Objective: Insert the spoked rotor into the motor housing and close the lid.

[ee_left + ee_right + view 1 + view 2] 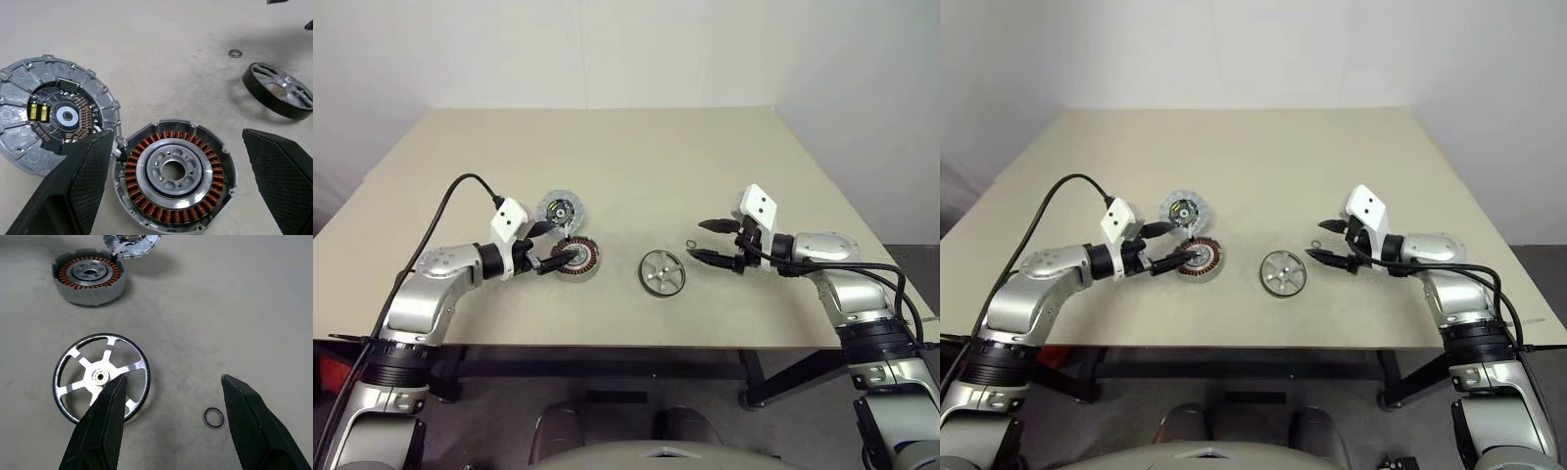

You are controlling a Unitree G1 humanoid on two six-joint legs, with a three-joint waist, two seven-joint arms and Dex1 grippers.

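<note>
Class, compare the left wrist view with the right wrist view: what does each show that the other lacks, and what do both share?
Left wrist view alone: most of the lid's inner face with its yellow parts. Right wrist view alone: the spoked rotor nearly face-on, partly behind the left finger. Both share the motor housing with copper coils, the small ring and the tabletop.

Spoked rotor point(100, 377): bright metal spokes, dark glossy rim.
Motor housing point(173, 176): cast grey metal, copper windings.
Lid point(29, 132): dull silvery metal.
Table point(636, 166): matt beige, finely speckled.
</note>
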